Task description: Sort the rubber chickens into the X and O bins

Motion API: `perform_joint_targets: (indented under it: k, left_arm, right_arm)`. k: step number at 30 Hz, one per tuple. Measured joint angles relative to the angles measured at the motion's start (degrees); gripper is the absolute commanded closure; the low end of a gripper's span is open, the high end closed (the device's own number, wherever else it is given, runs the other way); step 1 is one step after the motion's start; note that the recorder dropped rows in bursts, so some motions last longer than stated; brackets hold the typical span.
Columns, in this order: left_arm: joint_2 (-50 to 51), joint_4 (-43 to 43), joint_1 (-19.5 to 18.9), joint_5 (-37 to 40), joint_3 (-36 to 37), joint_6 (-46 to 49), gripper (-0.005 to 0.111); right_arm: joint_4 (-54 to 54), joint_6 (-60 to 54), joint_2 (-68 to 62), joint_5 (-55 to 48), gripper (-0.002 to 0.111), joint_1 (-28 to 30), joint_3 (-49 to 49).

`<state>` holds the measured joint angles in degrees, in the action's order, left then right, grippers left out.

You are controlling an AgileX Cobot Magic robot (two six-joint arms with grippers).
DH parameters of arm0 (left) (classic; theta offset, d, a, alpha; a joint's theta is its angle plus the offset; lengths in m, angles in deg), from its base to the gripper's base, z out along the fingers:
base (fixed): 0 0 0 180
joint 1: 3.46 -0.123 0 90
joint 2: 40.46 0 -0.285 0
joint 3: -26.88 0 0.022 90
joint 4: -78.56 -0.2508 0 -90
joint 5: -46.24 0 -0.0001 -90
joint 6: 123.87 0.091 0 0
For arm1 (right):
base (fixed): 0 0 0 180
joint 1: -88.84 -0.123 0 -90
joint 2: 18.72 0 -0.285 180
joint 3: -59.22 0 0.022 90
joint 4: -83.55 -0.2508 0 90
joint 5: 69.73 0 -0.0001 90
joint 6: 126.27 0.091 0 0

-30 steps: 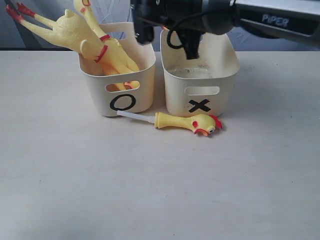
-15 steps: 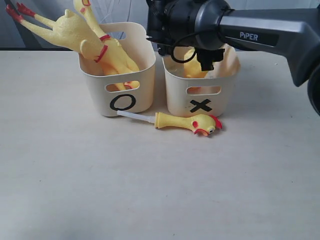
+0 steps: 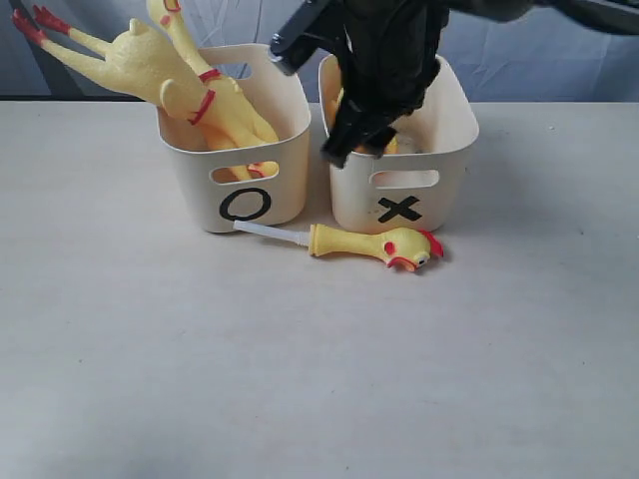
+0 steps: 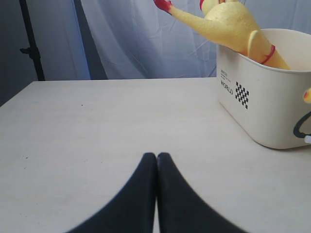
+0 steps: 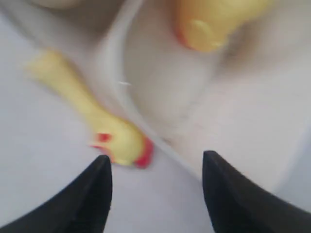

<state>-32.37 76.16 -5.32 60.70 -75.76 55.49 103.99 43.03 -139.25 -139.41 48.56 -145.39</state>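
Observation:
Two whole rubber chickens point(image 3: 190, 85) lean out of the O bin point(image 3: 245, 180), one feet up to the left, the other head up. On the table in front of the bins lies the head-neck piece point(image 3: 369, 242). My right gripper point(image 3: 357, 140) hangs blurred over the X bin point(image 3: 399, 190) and hides most of its inside. In the right wrist view this gripper point(image 5: 155, 162) is open and holds nothing. Beyond it I see the head-neck piece point(image 5: 116, 141), the X bin rim point(image 5: 116, 82) and the headless body point(image 5: 209, 22) inside the bin. My left gripper point(image 4: 156, 156) is shut over bare table, beside the O bin point(image 4: 262, 107).
The two bins stand side by side at the back middle of the pale table point(image 3: 300, 379). A dark stand point(image 4: 31, 43) and a grey curtain point(image 4: 146, 39) rise behind the table's far edge.
The X bin looked empty a second ago; the yellow headless body then appeared inside it. My right arm has since swung and dropped lower over that bin. The head-neck piece has not moved.

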Motion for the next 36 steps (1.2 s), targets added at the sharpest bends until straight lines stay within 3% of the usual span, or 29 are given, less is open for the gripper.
perform_joint_targets:
  k: [4, 6, 10, 17, 25, 27, 29, 31, 36]
  left_arm:
    - [0.0, 0.0, 0.0, 0.0, 0.0, 0.0, 0.107]
    - [0.0, 0.0, 0.0, 0.0, 0.0, 0.0, 0.107]
    - [0.0, 0.0, 0.0, 0.0, 0.0, 0.0, 0.107]
    - [0.0, 0.0, 0.0, 0.0, 0.0, 0.0, 0.107]
    - [0.0, 0.0, 0.0, 0.0, 0.0, 0.0, 0.107]
    - [0.0, 0.0, 0.0, 0.0, 0.0, 0.0, 0.107]
    - [0.0, 0.0, 0.0, 0.0, 0.0, 0.0, 0.107]
    - [0.0, 0.0, 0.0, 0.0, 0.0, 0.0, 0.107]
    - [0.0, 0.0, 0.0, 0.0, 0.0, 0.0, 0.107]
  right_arm:
    - [-23.6, -17.42, 1.64, -0.21, 0.055, -0.1, 0.0]
    - [-28.54, -27.22, 0.46, -0.21, 0.055, -0.22, 0.0]
    - [-23.56, -39.28, -4.26, -0.21, 0.049, -0.22, 0.0]
    - [-12.18, -40.1, -14.16, 4.46, 0.044, -0.22, 0.0]
    - [-13.35, -37.69, -19.12, 14.02, 0.045, -0.22, -0.23]
    - [-14.51, -37.32, -19.76, 13.9, 0.051, -0.22, -0.23]
    - [-15.06, -37.07, -20.1, 13.25, 0.07, -0.22, -0.23]
    - [-15.06, -36.34, -20.41, 11.29, 0.108, -0.22, -0.23]
    - [-16.08, -34.2, -20.03, 4.21, 0.109, -0.84, -0.34]
